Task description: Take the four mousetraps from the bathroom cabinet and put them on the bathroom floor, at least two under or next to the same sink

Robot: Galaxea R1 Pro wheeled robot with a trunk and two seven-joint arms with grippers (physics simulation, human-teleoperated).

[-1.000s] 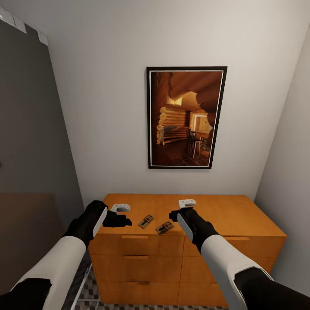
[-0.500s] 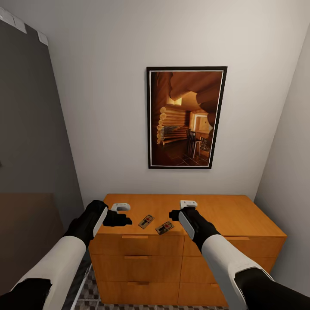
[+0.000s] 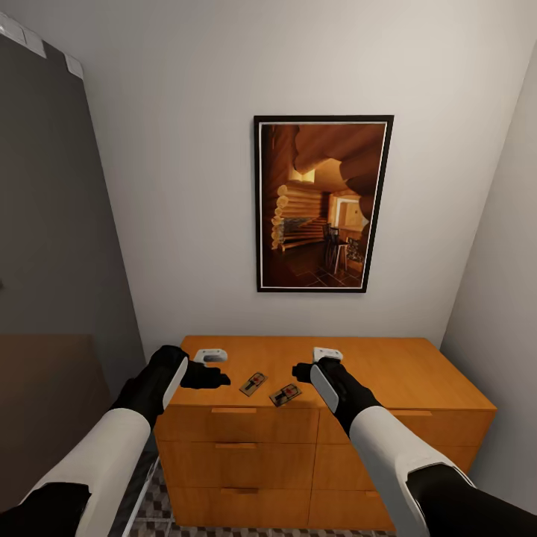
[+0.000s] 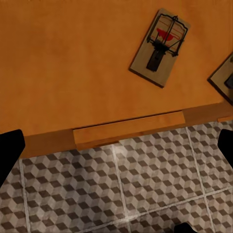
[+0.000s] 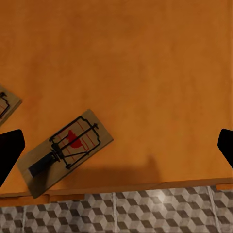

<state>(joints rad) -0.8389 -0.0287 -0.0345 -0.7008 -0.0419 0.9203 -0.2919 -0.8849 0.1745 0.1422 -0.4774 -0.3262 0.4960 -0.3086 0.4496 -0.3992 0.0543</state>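
Two mousetraps (image 3: pixel 253 383) (image 3: pixel 285 394) lie flat on the orange-brown cabinet (image 3: pixel 388 377), near its front edge. My left gripper (image 3: pixel 209 368) hovers over the cabinet top left of them, open, with nothing between its fingers (image 4: pixel 8 150). The left wrist view has one mousetrap (image 4: pixel 160 47) whole and a second mousetrap (image 4: pixel 224 77) cut off at the frame's edge. My right gripper (image 3: pixel 313 363) hangs open just right of the traps. A mousetrap (image 5: pixel 65 150) lies between its spread fingers (image 5: pixel 9 150), below them. The cube-patterned bathroom floor (image 3: pixel 160 507) lies in front of the cabinet.
A framed picture (image 3: pixel 322 203) hangs on the wall above the cabinet. A dark grey panel (image 3: pixel 52 224) stands close on the left and a pale wall (image 3: pixel 500 298) close on the right. A drawer handle (image 4: pixel 128 131) runs below the cabinet's front edge.
My left gripper has edged slightly farther in over the cabinet top. The right gripper has barely shifted. The mousetraps have not moved.
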